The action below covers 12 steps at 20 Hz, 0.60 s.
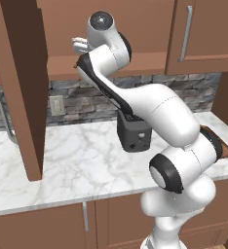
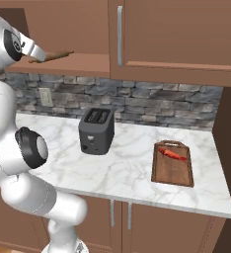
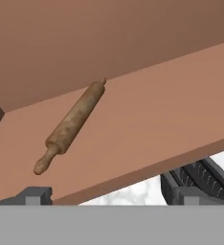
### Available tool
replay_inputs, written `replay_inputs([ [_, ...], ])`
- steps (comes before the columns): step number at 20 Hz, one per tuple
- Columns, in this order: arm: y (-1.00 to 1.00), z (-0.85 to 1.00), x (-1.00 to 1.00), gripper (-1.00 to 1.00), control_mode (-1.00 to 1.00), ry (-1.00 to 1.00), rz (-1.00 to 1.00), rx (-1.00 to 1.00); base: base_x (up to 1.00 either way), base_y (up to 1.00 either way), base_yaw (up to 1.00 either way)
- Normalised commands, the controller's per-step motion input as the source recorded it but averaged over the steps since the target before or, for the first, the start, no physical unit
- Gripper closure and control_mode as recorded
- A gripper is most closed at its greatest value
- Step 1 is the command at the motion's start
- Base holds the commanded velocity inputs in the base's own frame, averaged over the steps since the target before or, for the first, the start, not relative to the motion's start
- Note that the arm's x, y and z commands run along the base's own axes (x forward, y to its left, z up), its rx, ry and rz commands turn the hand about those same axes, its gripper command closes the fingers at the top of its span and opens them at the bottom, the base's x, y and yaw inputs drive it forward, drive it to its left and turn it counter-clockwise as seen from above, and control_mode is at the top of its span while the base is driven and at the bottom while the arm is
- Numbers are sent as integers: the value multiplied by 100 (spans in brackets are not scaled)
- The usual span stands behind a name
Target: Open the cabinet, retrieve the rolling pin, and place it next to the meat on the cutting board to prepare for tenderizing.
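Cabinet (image 1: 18, 87) door swung open, rolling pin (image 3: 71, 125) lying on its shelf, pointing toward 1 o'clock in the hand view, hand (image 3: 111, 194) open and empty in front, meat (image 2: 173, 154) on cutting board (image 2: 173, 173)

At the upper left of the left base view the cabinet (image 1: 23, 92) door stands swung open, leaving its shelf front unblocked, with bare shelf all around the rolling pin (image 3: 70, 125).
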Motion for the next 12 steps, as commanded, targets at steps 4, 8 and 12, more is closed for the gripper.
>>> replay_inputs([
  [4, 1, -10, 16, -100, -100, 0, -8, -3, 0, 0, 0],
  [8, 1, -3, 28, -100, -100, 2, -5, -1, 0, 0, 0],
  [12, 4, -1, 30, -100, -100, 3, -2, 0, 0, 0, 0],
])
